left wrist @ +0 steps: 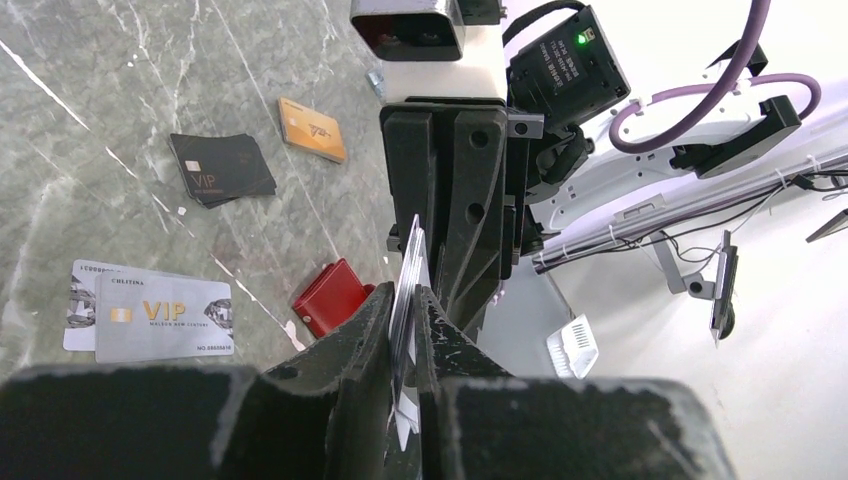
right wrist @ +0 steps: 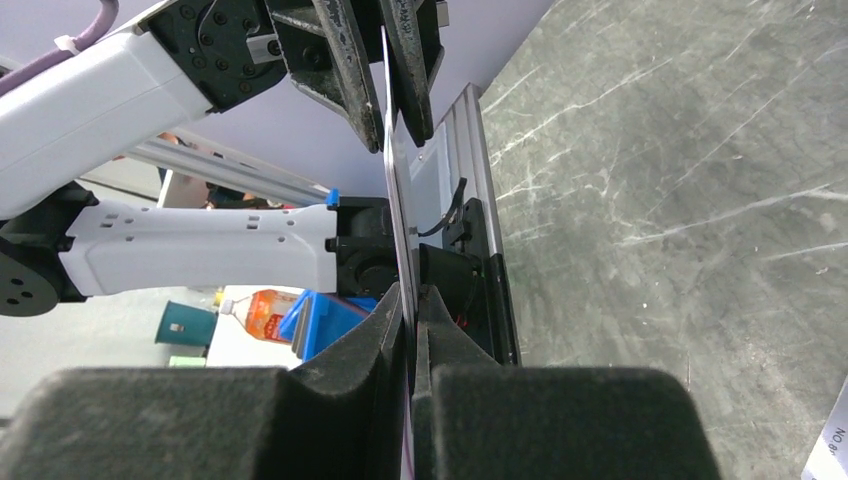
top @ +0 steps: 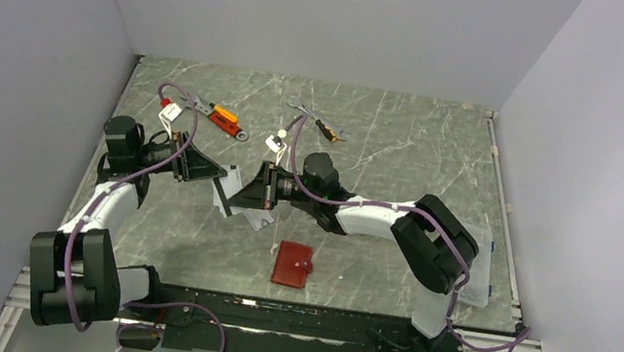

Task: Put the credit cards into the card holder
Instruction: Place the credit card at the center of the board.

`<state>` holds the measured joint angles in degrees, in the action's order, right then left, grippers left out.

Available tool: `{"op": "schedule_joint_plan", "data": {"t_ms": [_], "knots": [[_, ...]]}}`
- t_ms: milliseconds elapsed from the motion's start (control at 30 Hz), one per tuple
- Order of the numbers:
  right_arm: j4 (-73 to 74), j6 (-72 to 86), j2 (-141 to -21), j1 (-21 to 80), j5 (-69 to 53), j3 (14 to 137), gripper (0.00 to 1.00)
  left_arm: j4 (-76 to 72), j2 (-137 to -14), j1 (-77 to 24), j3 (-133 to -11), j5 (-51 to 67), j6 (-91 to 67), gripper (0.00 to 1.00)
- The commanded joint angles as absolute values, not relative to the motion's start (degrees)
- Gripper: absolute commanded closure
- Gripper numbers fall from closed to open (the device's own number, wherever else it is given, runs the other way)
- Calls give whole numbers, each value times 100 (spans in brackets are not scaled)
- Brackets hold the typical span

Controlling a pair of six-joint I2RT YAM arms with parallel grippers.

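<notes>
Right fingers point(right wrist: 365, 340) are clamped on one edge of a card point(right wrist: 400, 200), held edge-on in mid-air over the table point(top: 408, 144). Left fingers point(left wrist: 355, 335) flank the opposite edge, tight to it; can't tell if they pinch or only touch. Looks like a handover. I'd hold my right grip firm and not pull until the left is clearly apart, then back out along the card's plane, no twist. Wallet point(top: 292, 265) lies shut near the front edge, well apart, and probably needs opening first. Other cards point(left wrist: 160, 315) lie flat on the table.
</notes>
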<state>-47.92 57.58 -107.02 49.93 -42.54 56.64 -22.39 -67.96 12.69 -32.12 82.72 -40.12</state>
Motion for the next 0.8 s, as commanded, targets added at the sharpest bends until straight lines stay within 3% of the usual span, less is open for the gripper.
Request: {"op": "schedule_joint_plan", "data": {"t_ms": [0, 167, 500, 567, 767], "knots": [[-4602, 5520, -10428, 4969, -4165, 5705, 98, -2313, -6601, 1322, -3410, 8525, -3985, 83], [-4465, 5408, -10365, 4969, -4210, 5748, 98, -2487, -6581, 1402, -3385, 8518, -4144, 82], [-4432, 5352, -10369, 5002, -4254, 5808, 100, -2444, -6505, 1459, -3353, 8508, -4104, 72], [-4403, 5337, -10370, 5003, -4254, 5832, 100, -2542, -6514, 1455, -3337, 8524, -4160, 75], [-4345, 5312, -10347, 5004, -4314, 5840, 99, -2557, -6517, 1488, -3339, 8480, -4179, 95]]}}
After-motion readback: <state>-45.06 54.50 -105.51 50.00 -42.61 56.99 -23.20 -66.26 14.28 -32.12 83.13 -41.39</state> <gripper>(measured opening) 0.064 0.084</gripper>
